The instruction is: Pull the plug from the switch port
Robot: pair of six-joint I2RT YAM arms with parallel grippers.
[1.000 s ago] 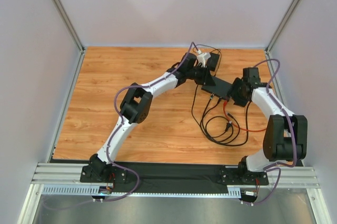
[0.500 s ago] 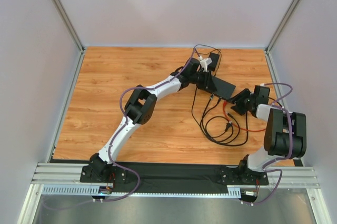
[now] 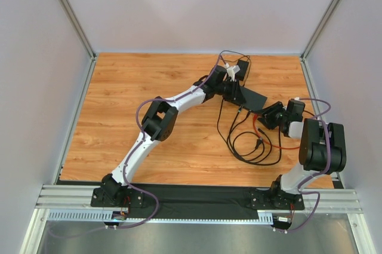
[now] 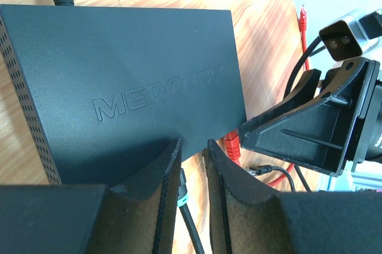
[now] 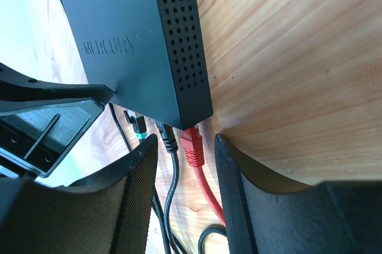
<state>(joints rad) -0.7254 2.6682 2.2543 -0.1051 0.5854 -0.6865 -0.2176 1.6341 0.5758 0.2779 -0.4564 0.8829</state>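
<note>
The switch (image 3: pixel 255 98) is a flat black box marked MERCURY (image 4: pixel 131 80), lying at the back right of the wooden table. A red plug (image 5: pixel 192 143), a black plug (image 5: pixel 169 137) and a teal-collared plug (image 5: pixel 138 127) sit in its near edge. My left gripper (image 4: pixel 192 152) is nearly shut, holds nothing, and its tips rest over the switch's near edge (image 3: pixel 242 95). My right gripper (image 5: pixel 185 146) is open, its fingers on either side of the red and black plugs without touching them; in the top view it sits right of the switch (image 3: pixel 267 116).
Black cables coil on the table in front of the switch (image 3: pixel 253 143), and the red cable (image 3: pixel 280 146) runs off to the right. A smaller black adapter (image 3: pixel 242 67) lies behind the left gripper. The enclosure's right wall stands close to the right arm.
My right gripper has come down by the switch's socket edge and turned. My left gripper has come down a little onto the switch.
</note>
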